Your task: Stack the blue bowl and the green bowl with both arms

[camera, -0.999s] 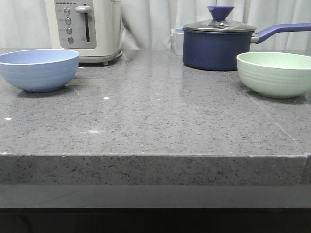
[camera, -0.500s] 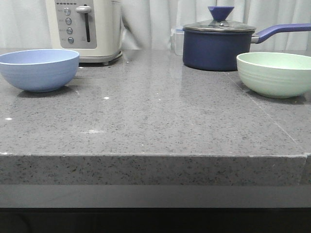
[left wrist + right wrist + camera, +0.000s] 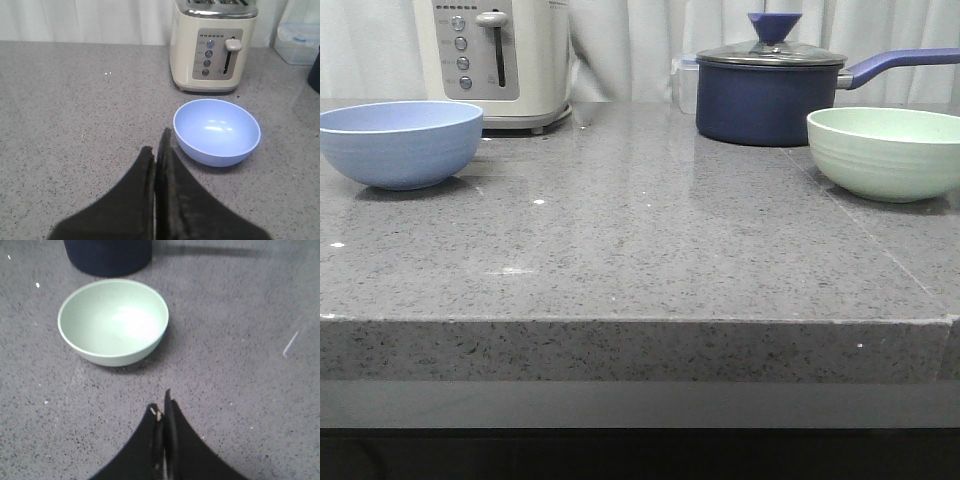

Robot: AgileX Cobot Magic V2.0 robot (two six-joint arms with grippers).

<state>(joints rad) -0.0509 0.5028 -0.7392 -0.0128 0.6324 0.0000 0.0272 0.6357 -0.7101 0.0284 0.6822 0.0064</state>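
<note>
The blue bowl [image 3: 400, 143] stands upright and empty at the left of the grey counter; it also shows in the left wrist view [image 3: 217, 131]. The green bowl [image 3: 887, 151] stands upright and empty at the right; it also shows in the right wrist view [image 3: 113, 321]. My left gripper [image 3: 156, 142] is shut and empty, above the counter just short of the blue bowl's rim. My right gripper [image 3: 162, 407] is shut and empty, above the counter a bowl's width short of the green bowl. Neither arm shows in the front view.
A cream toaster [image 3: 500, 58] stands behind the blue bowl. A dark navy lidded saucepan [image 3: 770, 88] with a long handle stands behind the green bowl. A clear plastic box [image 3: 300, 37] is at the back. The counter's front edge [image 3: 640, 322] runs across the front view.
</note>
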